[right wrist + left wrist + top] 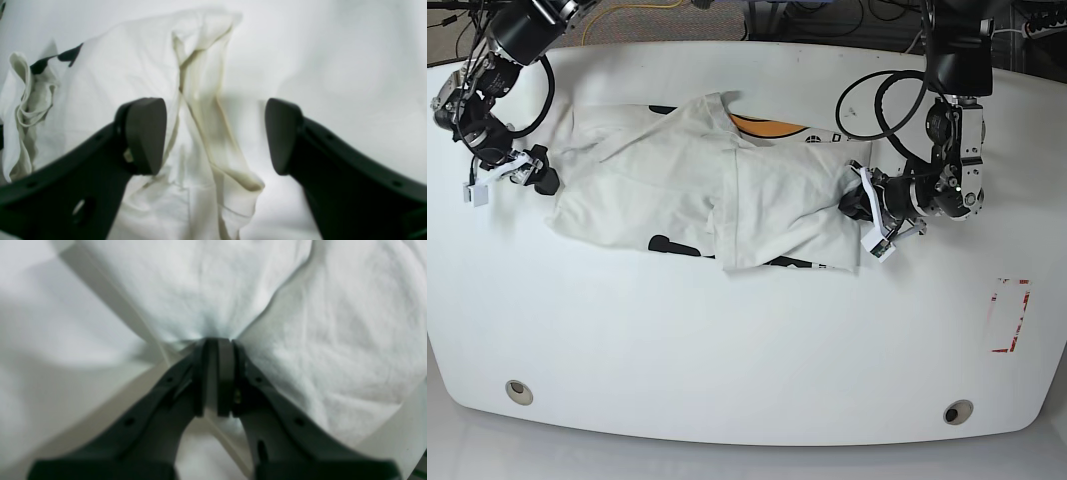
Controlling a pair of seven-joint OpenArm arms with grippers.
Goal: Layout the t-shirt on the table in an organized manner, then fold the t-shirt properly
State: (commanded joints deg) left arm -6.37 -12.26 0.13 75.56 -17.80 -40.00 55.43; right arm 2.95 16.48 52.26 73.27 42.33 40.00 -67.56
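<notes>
The white t-shirt [677,170] lies crumpled and partly folded over itself on the table [727,340], with black lettering and an orange graphic [767,124] peeking out. My left gripper [853,200] is at the shirt's right edge. In the left wrist view it [218,340] is shut on a pinch of the t-shirt [206,290]. My right gripper [544,169] stands open at the shirt's left edge. In the right wrist view it [215,136] hangs over a wrinkled sleeve of the t-shirt [206,133], holding nothing.
A red tape mark [1010,315] sits at the table's right side. Two small round holes [518,391] [958,411] lie near the front edge. Cables run along the back of the table behind both arms.
</notes>
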